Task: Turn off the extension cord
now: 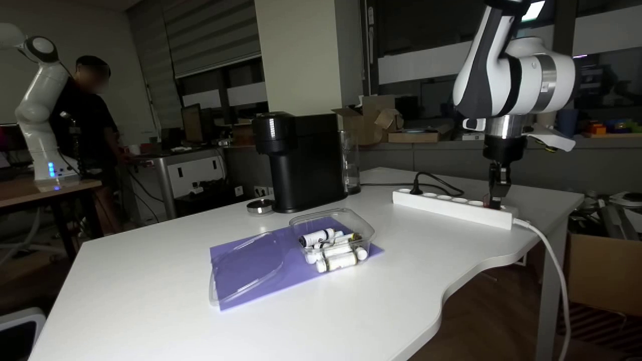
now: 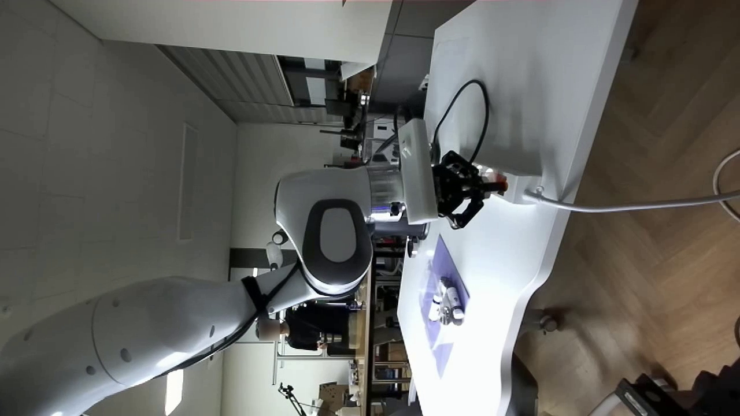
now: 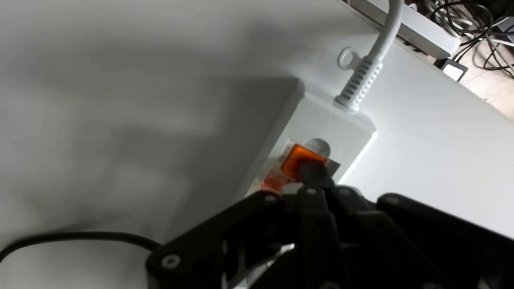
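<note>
Points straight down with the gripper [image 1: 495, 204] at the extension cord [image 1: 446, 208], close to the end with the thick white cable [image 3: 388, 34]. Holds the two black fingers [image 3: 317, 176] together, side by side. Has them right at the orange switch [image 3: 294, 160], hiding part of it in the wrist view. Can't tell touching from just above. Just beside the switch, find a red patch [image 3: 274, 182], too blurry to name.

See the extension cord lying flat on the white table [image 1: 165, 306], with a row of round holes [image 1: 459, 199] on top. At the end away from the gripper, find a black plug [image 1: 416, 187] in a hole and a black cord [image 3: 80, 236] curling over the table. At the gripper's end, find the white cable going over the table edge and down toward the floor [image 2: 665, 260] in both exterior views.

Well apart from the gripper, find a purple sheet [image 1: 293, 265] on the same table. On it, see a clear tub [image 1: 370, 234] with a pile of little white bottles [image 1: 338, 262] and, next to that, a clear lid [image 1: 246, 268] lying flat.

Past the sheet, in an exterior view, see a big black coffee machine [image 1: 313, 160] with a small round silver tin [image 1: 260, 207] close by. Farther back, see a person [image 1: 88, 115] in a black top beside a white robot arm [image 1: 37, 95], and some cardboard boxes [image 1: 368, 118] behind the table.
</note>
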You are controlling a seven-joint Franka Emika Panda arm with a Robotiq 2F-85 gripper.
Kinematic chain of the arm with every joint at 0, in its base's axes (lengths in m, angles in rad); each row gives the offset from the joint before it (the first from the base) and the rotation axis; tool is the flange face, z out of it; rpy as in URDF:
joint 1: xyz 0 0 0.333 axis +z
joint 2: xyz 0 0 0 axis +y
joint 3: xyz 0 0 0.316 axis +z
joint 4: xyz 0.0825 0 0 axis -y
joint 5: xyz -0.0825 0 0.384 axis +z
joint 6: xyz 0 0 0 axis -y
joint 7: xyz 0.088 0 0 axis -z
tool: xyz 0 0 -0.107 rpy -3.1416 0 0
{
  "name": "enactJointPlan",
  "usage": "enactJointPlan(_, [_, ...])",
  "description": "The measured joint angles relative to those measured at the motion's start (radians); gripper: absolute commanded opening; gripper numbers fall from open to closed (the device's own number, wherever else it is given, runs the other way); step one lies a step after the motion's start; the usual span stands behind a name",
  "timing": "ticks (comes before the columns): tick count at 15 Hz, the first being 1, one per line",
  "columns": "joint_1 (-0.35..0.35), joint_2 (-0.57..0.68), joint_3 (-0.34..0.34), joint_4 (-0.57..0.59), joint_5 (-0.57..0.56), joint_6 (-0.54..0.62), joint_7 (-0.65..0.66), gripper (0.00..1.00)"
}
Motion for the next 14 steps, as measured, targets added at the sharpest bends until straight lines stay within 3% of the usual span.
enactJointPlan(5, [0.048, -0.169, -0.02, -0.009, -0.007, -0.181, 0.13, 0.0])
enactJointPlan(6, [0.06, -0.221, -0.028, -0.01, -0.008, -0.216, 0.153, 0.26])
enactJointPlan(7, [0.074, -0.272, -0.042, -0.01, -0.021, -0.247, 0.179, 0.26])
enactJointPlan(14, [0.147, -0.476, -0.141, -0.007, -0.202, -0.436, 0.357, 0.73])
